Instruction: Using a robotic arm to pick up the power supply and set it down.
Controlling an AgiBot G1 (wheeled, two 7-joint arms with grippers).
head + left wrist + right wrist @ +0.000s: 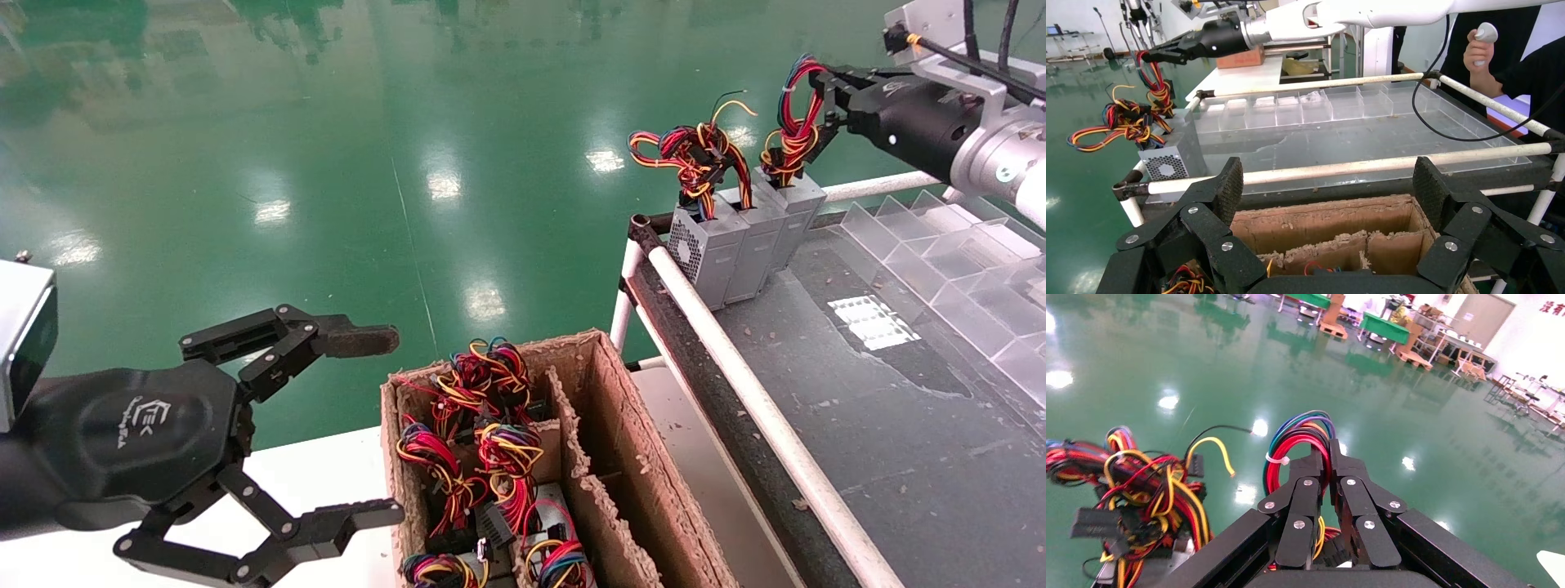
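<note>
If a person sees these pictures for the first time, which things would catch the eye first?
Probably the right gripper, far right, its jaws shut on the bright wire bundle of a grey power supply standing in a row of three at the cart's corner. Next, the left gripper, wide open, beside a cardboard box holding more wired units.

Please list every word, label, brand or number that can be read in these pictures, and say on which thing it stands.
"TEK": white logo on the rounded black palm of the left gripper; the small line beneath it is too small to read.
Red characters on the white wall, right wrist view: cut off, unreadable.
Marking on the black right gripper: too blurred to read.
</note>
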